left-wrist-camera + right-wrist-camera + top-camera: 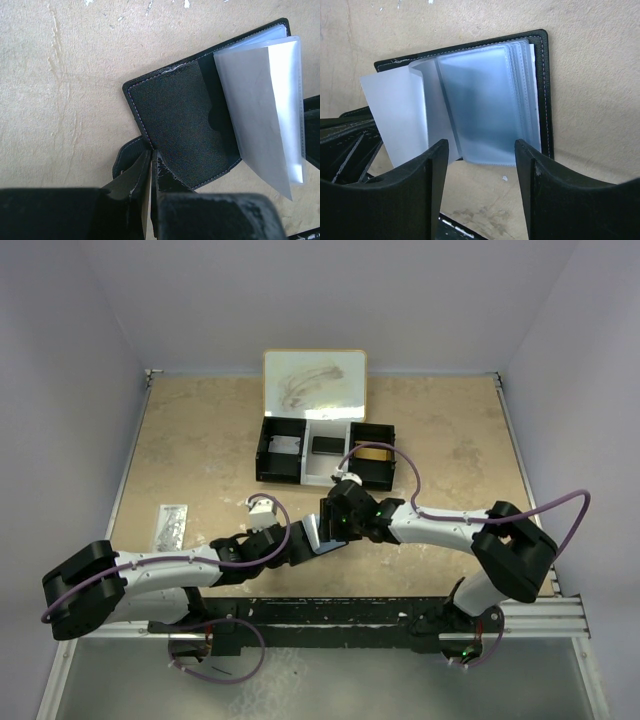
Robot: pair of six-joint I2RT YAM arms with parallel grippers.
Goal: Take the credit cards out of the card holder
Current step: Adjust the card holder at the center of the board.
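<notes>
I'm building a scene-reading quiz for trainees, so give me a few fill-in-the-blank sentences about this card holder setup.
1. The left gripper is ___ on the card holder at its edge.
2. The right gripper hovers ___ over the clear sleeves.
3. The tray beyond them has ___ compartments.
Missing words: shut; open; three.
</notes>
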